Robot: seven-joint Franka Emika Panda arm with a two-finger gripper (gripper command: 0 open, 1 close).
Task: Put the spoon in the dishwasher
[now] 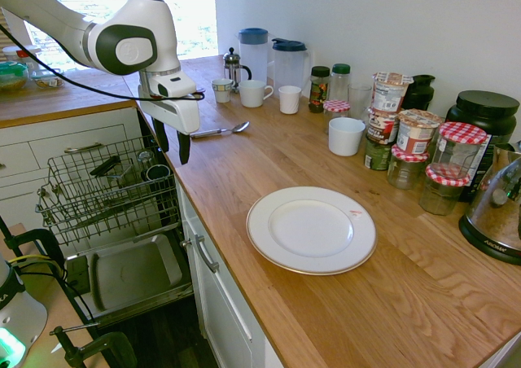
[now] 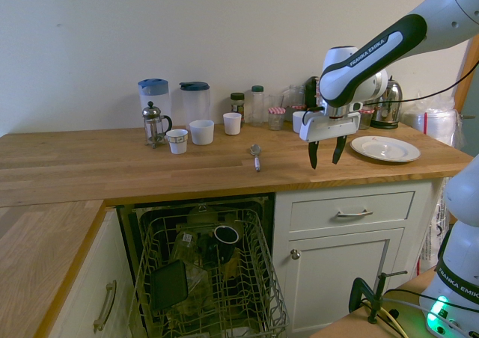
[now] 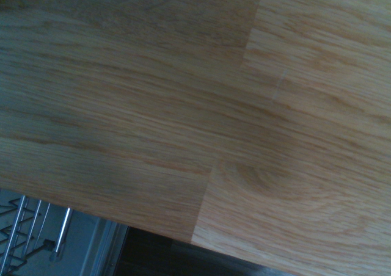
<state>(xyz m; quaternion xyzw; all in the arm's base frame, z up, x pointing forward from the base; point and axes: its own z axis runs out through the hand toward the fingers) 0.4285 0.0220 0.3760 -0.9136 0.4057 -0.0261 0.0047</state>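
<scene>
The silver spoon (image 1: 221,130) (image 2: 255,157) lies flat on the wooden counter, near the mugs. My gripper (image 1: 172,145) (image 2: 325,155) hangs open and empty above the counter's front edge, a short way from the spoon and not touching it. The dishwasher (image 1: 102,190) (image 2: 202,271) stands open below the counter, its grey wire rack pulled out with a few items in it and its steel-lined door (image 1: 134,272) dropped down. The wrist view shows only blurred counter wood and a corner of the wire rack (image 3: 24,233).
A white plate (image 1: 311,230) (image 2: 385,149) sits on the counter. Jugs, a French press (image 2: 153,124), white mugs (image 1: 255,94), jars and a kettle (image 1: 496,213) line the wall side. White drawers with metal handles (image 2: 352,213) are beside the dishwasher.
</scene>
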